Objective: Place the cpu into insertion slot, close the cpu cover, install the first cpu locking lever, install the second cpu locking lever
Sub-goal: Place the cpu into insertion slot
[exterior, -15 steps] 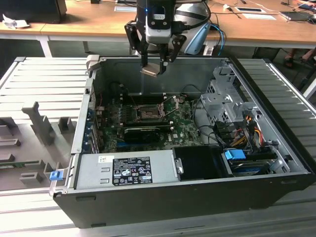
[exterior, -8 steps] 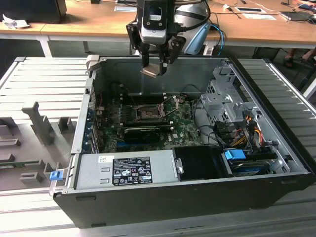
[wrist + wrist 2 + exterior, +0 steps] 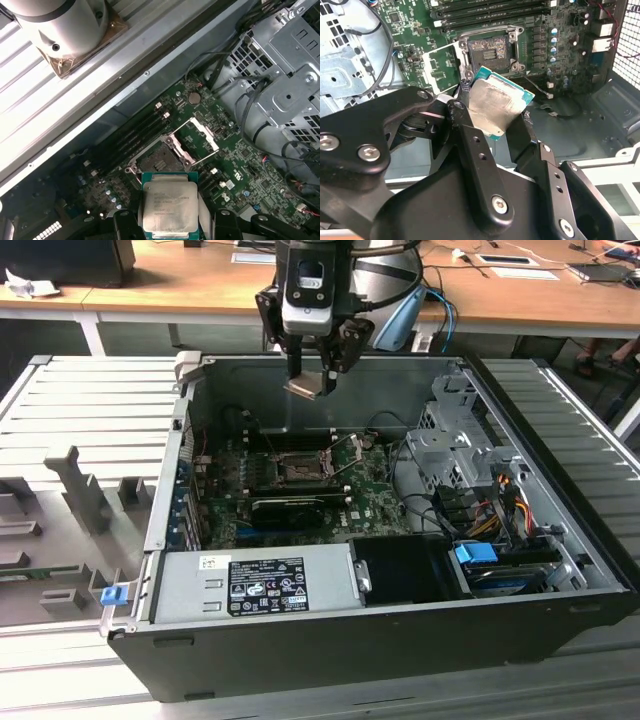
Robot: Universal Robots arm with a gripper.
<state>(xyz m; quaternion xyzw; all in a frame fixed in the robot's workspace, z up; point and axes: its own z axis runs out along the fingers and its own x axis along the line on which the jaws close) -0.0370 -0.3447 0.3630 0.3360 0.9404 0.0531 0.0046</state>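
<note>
End effector [image 3: 315, 378]: upper middle of the exterior view, hanging over the rear wall of the case [image 3: 400, 640]. Its black fingers [image 3: 470, 142] are clamped on two opposite edges of the cpu.
Cpu [image 3: 305, 387]: held in the air, tilted, well apart from the board below. Its silvery face shows in both wrist views.
Insertion slot [image 3: 298, 472]: centre of the exterior view, on the green motherboard [image 3: 380, 490]. It lies uncovered, with its dark contact field showing.
Cpu cover [image 3: 343, 453]: swung up on its hinge, standing at the slot's edge toward the exterior view's right.
Edges: the case walls ring the board. The power supply [image 3: 255, 580] runs along the near wall, and the drive cage [image 3: 450, 435] with its cables stands at the exterior view's right. A long black card [image 3: 285, 508] lies just in front of the slot.
Open room: the case is open upward, and the slot sits apart from the power supply and the drive cage.
Surface: the case rests on a ribbed grey surface [image 3: 90, 390] that extends to either side.
Room: a wooden table [image 3: 150, 285] runs across the top of the exterior view, behind the case.
</note>
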